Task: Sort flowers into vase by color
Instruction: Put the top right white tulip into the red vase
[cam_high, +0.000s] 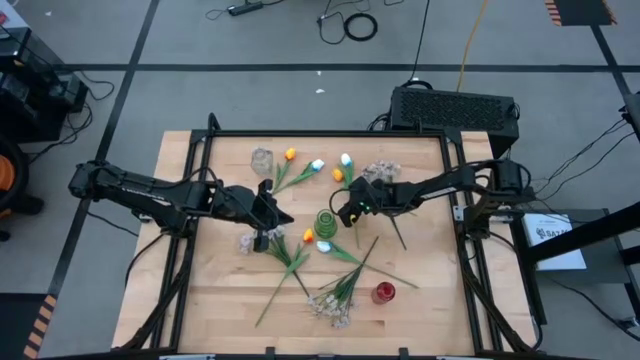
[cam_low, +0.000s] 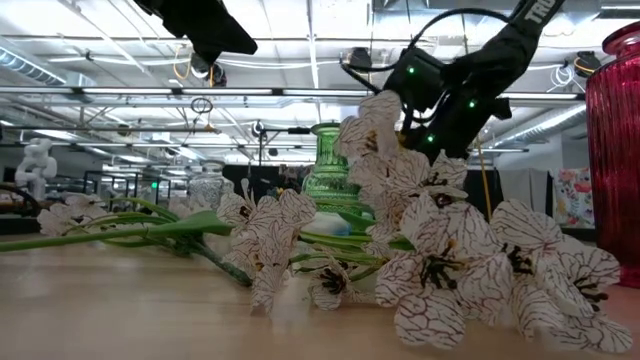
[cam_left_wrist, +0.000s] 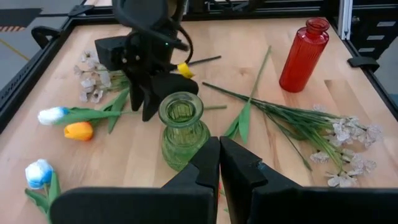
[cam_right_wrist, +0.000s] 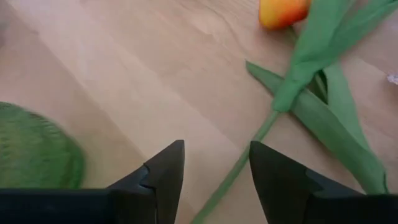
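Observation:
Flowers lie scattered on the table: orange tulips (cam_high: 290, 154) (cam_high: 308, 236), white tulips (cam_high: 317, 165) (cam_high: 323, 245) and pale sprays (cam_high: 380, 172) (cam_high: 330, 305). A green vase (cam_high: 327, 222) stands mid-table. My right gripper (cam_right_wrist: 214, 165) is open and hovers low, just right of the vase. An orange tulip (cam_right_wrist: 283, 11) lies below it, and another tulip's stem (cam_right_wrist: 239, 165) runs under the gap between the fingers. My left gripper (cam_left_wrist: 219, 163) is shut and empty, raised above the table left of the green vase (cam_left_wrist: 181, 127).
A red vase (cam_high: 383, 293) stands near the table's near edge, and a clear vase (cam_high: 262, 160) stands toward the far left. Stems and leaves cross the table's middle around the green vase. A raised black frame (cam_high: 330, 133) borders the tabletop.

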